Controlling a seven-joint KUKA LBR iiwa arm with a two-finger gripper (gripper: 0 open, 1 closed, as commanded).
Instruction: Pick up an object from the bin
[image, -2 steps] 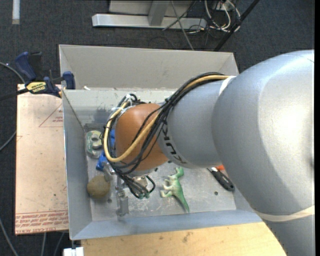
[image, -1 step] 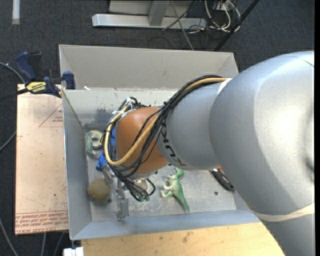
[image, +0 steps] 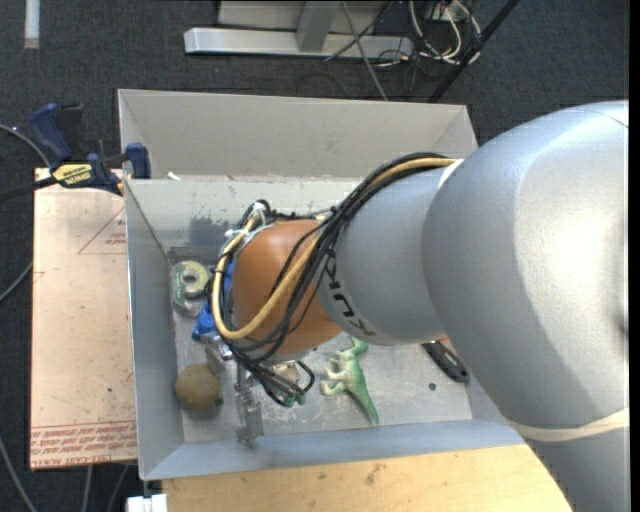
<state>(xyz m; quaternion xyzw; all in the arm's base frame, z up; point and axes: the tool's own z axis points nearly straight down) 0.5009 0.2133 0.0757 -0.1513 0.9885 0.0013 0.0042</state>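
A big grey robot arm (image: 500, 250) comes in from the right, reaching left into a grey metal bin (image: 290, 135). Its pincer (image: 247, 420) hangs low at the near-left of the bin floor; I cannot tell whether it is apart or together. 1 brown rounded lump (image: 197, 388) lies just left of it, and 1 green toy dinosaur (image: 350, 380) lies to its right. Nothing appears gripped, so this is likely the approach step. The next move calls for settling over 1 thing, probably the lump, and closing.
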